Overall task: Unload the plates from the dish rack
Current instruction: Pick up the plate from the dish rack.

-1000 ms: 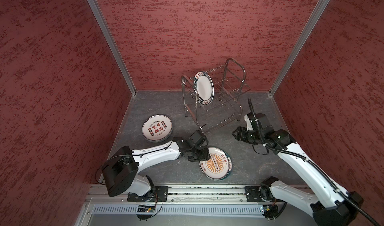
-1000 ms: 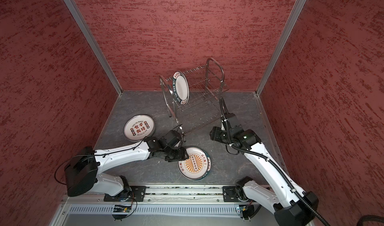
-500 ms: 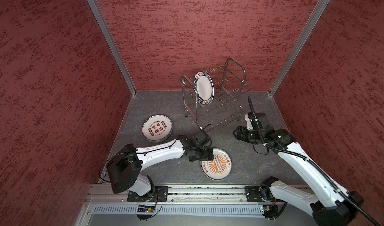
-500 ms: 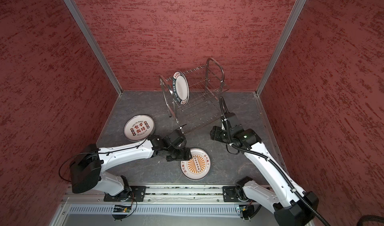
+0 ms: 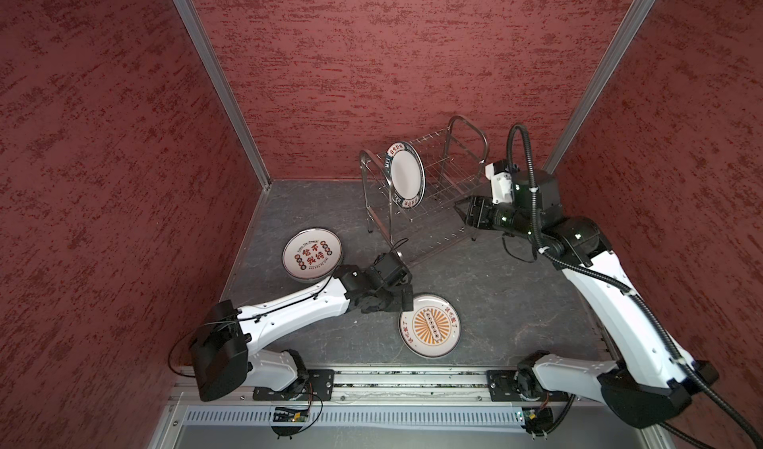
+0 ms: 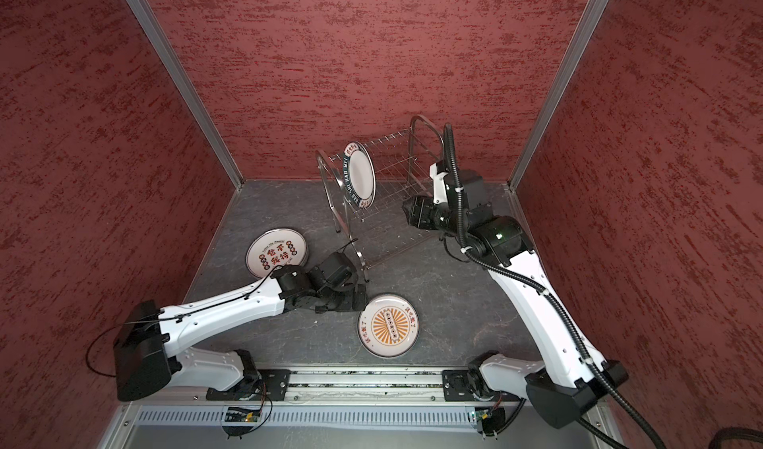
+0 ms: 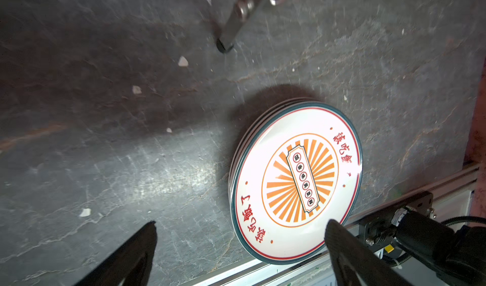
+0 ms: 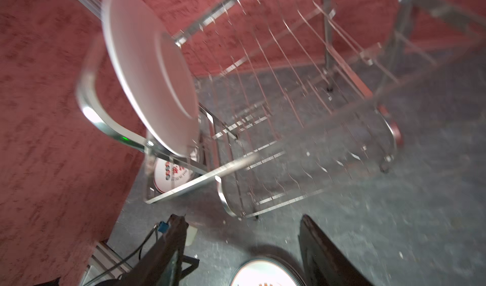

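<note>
Left hand is wide open by the sunburst plate. Right hand, half open, should next take the teal-rimmed plate from the dish rack.

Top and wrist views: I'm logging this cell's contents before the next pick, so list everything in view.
table: one, dark grey, under everything.
walls: three, red, around it.
dish rack: one, shiny steel, back of the table.
racked plate: one, white with teal rim, upright at the rack's end nearer the left arm.
sunburst plates: a stack, white and orange, front of the table.
character plate: one showing, white with red-black characters, flat on the table, left arm's side.
chips: a few, white, scattered on the table.
left gripper: one, black, jaws open beside the sunburst plates.
right gripper: one, black, jaws open and empty, facing the rack.
</note>
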